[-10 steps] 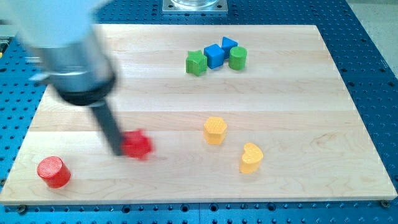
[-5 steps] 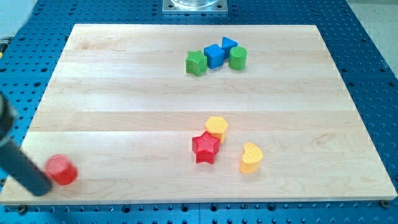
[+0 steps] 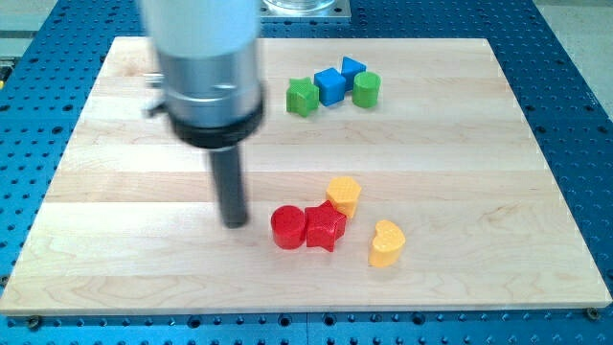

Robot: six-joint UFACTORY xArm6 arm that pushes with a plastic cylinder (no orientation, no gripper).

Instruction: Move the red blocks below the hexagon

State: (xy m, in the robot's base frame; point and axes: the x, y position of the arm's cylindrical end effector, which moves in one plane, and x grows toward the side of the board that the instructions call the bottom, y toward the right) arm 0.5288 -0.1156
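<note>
A red cylinder (image 3: 287, 227) and a red star (image 3: 326, 228) lie side by side and touching, just below and left of the yellow hexagon (image 3: 344, 195). The star touches the hexagon's lower left side. My tip (image 3: 237, 222) rests on the board a short way left of the red cylinder, with a small gap between them. The rod rises from it to the large grey arm body at the view's upper left.
A yellow heart (image 3: 387, 243) lies right of the red star. Near the view's top stand a green star (image 3: 302, 97), a blue cube (image 3: 330, 85), a blue triangle (image 3: 352, 68) and a green cylinder (image 3: 366, 88), bunched together.
The red cylinder has gone from the board's lower left corner to beside the red star. My tip has moved right with it. The star and hexagon shifted slightly right.
</note>
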